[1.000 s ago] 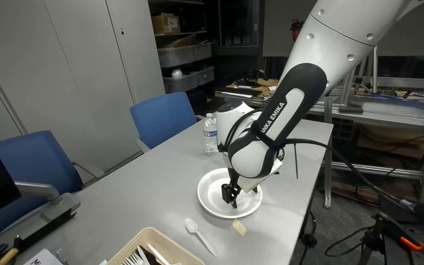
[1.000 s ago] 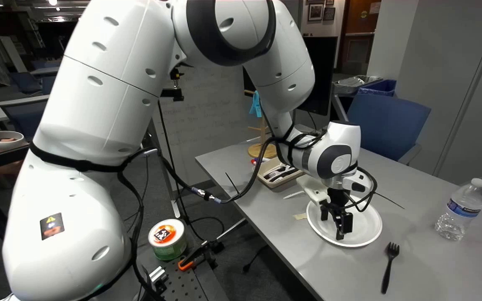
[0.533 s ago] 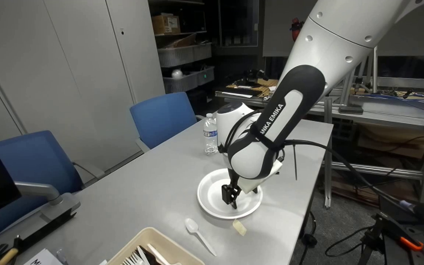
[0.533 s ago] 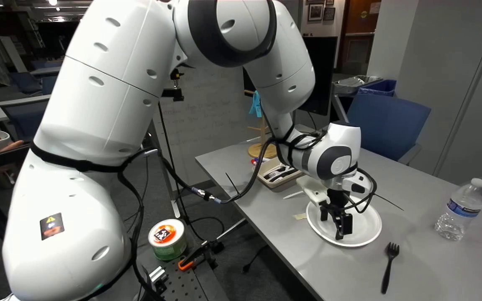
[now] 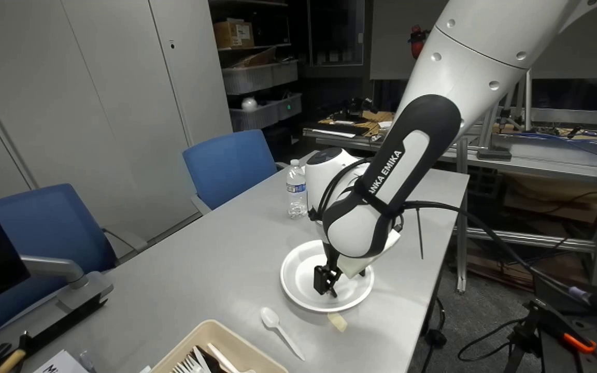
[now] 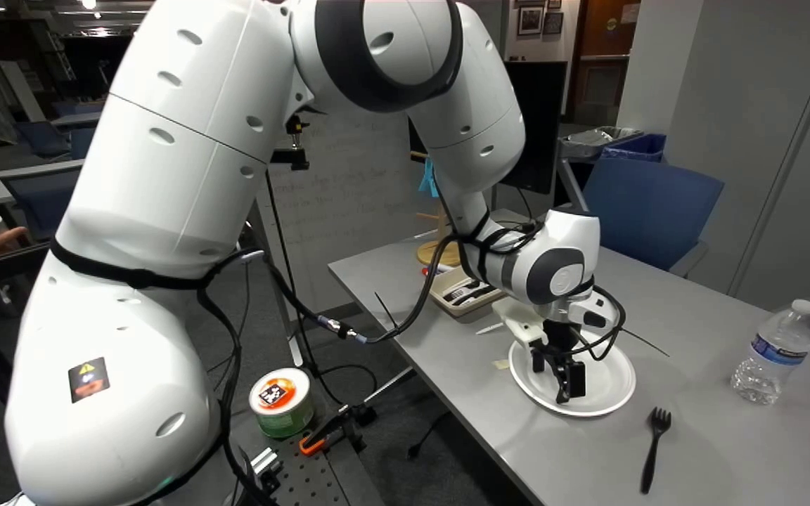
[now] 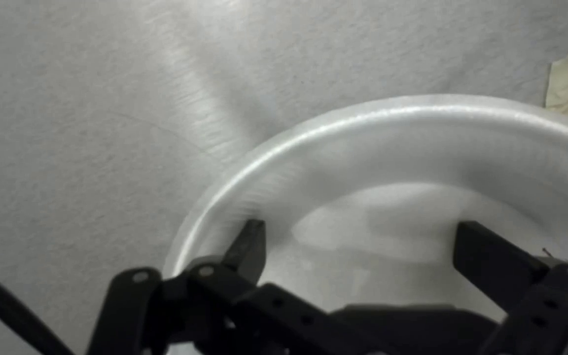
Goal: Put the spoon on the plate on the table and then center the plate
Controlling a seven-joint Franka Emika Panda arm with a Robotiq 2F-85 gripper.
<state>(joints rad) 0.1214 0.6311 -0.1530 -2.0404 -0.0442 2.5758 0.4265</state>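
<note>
The white plate (image 5: 298, 269) lies on the light grey table (image 5: 200, 290); it also shows in an exterior view (image 6: 612, 379) and the wrist view (image 7: 363, 116). My gripper (image 5: 347, 283) is open and points down inside the plate, with its fingers wide apart and nothing between them; it shows likewise in an exterior view (image 6: 550, 381). In the wrist view the gripper (image 7: 361, 227) has its left fingertip near the plate's inner wall; I cannot tell if it touches. A white spoon (image 5: 281, 333) lies on the table between plate and tray; only its handle (image 6: 491, 328) shows in an exterior view.
A beige tray (image 5: 210, 331) with cutlery stands near the spoon. A piece of tape (image 5: 337, 321) lies at the plate's rim. A black fork (image 6: 654, 446) lies beside the plate. A water bottle (image 6: 774, 355) stands farther along the table. The table's long edge (image 6: 461, 422) is near the plate.
In the last half second the gripper and the plate have shifted slightly together, toward the tape and the tray side. The plate's rim is now at the tape. The spoon has not moved.
</note>
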